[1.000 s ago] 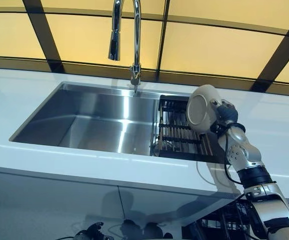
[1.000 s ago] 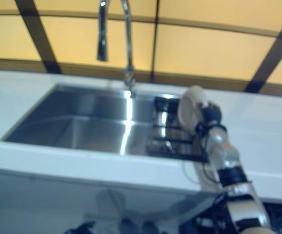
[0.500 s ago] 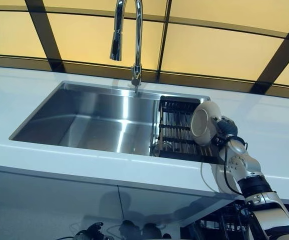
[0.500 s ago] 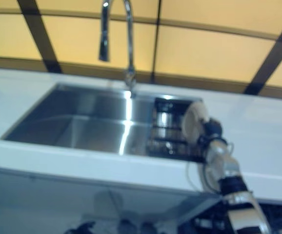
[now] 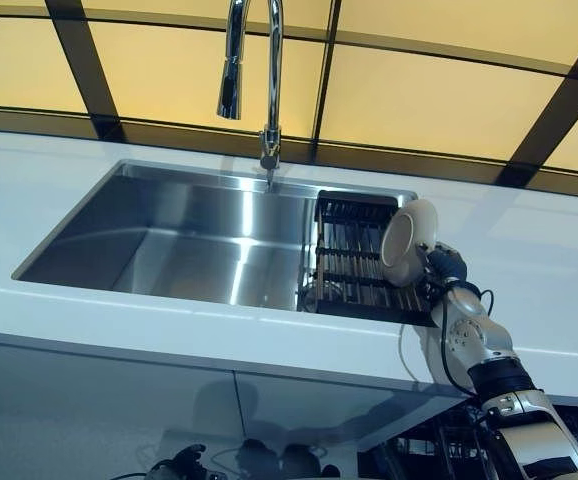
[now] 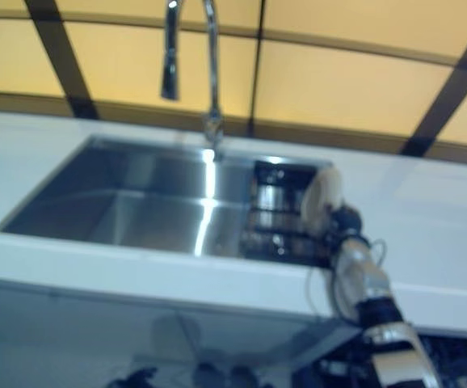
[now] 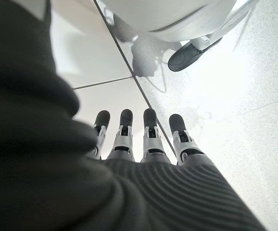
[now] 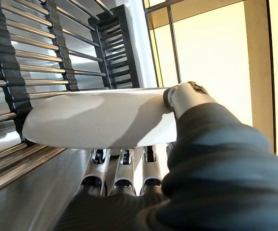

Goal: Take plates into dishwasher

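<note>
Plate (image 5: 409,241) sits pinched in my right hand (image 5: 443,266), tilted on edge over the black rack (image 5: 354,258) at the sink (image 5: 169,232); my left hand (image 7: 144,139) hangs open, fingers straight.

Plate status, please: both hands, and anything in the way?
Right hand shut on plate, held on edge over the rack in the sink. Left hand open, idle, low. Nothing blocking that shows.

White plate (image 5: 407,243) on edge over the black rack (image 5: 354,258), in the right hand (image 5: 443,266).
</note>
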{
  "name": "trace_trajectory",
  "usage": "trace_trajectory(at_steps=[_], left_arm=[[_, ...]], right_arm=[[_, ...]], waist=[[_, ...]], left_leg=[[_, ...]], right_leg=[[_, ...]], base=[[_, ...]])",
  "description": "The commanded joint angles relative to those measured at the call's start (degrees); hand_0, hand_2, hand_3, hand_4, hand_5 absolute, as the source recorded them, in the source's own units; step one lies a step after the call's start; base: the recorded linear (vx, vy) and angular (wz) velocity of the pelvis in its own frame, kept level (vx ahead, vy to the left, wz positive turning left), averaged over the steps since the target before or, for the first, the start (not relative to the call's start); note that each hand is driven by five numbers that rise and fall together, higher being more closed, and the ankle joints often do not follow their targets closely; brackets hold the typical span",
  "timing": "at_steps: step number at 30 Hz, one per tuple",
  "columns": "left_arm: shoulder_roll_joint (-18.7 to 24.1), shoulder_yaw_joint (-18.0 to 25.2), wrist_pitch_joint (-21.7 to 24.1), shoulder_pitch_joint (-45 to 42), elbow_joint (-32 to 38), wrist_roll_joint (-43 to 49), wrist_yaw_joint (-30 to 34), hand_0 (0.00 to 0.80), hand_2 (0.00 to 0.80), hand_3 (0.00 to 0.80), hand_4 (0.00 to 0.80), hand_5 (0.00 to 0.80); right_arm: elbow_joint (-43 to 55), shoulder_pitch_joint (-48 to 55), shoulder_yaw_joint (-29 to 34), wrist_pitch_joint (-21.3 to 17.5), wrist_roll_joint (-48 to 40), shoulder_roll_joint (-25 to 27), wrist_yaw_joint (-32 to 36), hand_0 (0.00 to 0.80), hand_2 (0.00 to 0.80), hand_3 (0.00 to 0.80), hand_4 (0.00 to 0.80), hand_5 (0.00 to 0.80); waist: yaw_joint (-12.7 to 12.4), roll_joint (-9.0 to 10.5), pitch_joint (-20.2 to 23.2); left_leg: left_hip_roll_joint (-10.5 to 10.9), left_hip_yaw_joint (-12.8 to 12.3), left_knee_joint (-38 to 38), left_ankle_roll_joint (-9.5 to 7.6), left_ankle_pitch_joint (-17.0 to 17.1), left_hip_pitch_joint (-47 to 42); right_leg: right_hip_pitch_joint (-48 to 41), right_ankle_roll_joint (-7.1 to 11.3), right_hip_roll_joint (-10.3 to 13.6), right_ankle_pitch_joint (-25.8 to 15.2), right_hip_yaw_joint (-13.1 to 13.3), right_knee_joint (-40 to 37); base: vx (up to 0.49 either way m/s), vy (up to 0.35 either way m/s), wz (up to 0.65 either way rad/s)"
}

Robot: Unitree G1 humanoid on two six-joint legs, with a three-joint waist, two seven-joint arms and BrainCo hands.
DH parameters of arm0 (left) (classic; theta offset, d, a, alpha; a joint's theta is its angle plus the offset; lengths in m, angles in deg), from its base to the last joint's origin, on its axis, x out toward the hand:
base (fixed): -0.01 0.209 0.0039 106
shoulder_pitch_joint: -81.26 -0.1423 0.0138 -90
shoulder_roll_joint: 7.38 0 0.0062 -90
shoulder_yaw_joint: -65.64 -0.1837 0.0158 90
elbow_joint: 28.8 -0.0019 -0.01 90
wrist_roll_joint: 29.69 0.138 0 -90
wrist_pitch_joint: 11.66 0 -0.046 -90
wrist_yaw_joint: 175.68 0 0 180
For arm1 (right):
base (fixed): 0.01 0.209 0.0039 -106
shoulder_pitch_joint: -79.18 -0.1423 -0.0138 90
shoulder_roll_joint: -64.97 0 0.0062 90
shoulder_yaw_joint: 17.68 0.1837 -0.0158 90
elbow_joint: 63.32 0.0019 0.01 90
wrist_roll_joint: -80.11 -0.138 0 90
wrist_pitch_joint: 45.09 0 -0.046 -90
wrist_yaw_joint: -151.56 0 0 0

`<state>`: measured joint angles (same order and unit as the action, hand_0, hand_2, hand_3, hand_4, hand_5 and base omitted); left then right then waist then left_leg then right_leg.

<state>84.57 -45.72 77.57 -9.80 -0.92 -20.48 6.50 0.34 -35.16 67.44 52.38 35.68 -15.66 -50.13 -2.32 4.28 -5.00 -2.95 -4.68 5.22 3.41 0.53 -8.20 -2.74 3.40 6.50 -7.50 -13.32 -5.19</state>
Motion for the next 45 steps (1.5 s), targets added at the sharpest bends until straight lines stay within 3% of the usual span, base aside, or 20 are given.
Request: trace_trajectory(at_steps=[1, 23, 45], left_arm=[[-0.29, -4.0, 0.34, 2.98, -1.59, -1.31, -0.4, 0.0, 0.0, 0.0, 0.0, 0.0], [-0.14, -4.39, 0.33, 3.54, -1.74, -0.53, -0.06, 0.0, 0.0, 0.0, 0.0, 0.0], [0.55, -4.86, 0.13, 3.4, -1.01, 0.33, 0.95, 0.0, 0.0, 0.0, 0.0, 0.0]], right_arm=[[-0.49, -1.9, 2.02, -1.97, 1.74, 0.18, -0.39, 0.8, 0.8, 0.8, 0.8, 0.8], [-1.97, -3.63, 1.59, -3.64, 4.32, 0.11, -0.33, 0.8, 0.8, 0.8, 0.8, 0.8], [-3.79, -9.34, -0.9, -2.18, 10.62, 3.57, 3.57, 0.8, 0.8, 0.8, 0.8, 0.8]], waist=[[-0.64, -0.62, -2.11], [-1.14, -0.71, -2.47], [-2.21, -0.76, -2.78]], left_leg=[[1.82, -3.03, -0.22, -2.46, -2.05, 1.92], [1.96, -2.84, -0.22, -2.51, -2.05, 1.83], [2.24, -2.05, -0.22, -2.59, -2.09, 1.67]], right_leg=[[-3.71, 3.91, 0.55, 3.41, 2.06, 0.44], [-3.62, 3.95, 0.47, 3.26, 2.07, 0.39], [-3.81, 3.98, 0.73, 3.29, 1.61, 0.58]], base=[[0.0, 0.0, 0.0], [0.0, 0.0, 0.0], [0.0, 0.0, 0.0]])
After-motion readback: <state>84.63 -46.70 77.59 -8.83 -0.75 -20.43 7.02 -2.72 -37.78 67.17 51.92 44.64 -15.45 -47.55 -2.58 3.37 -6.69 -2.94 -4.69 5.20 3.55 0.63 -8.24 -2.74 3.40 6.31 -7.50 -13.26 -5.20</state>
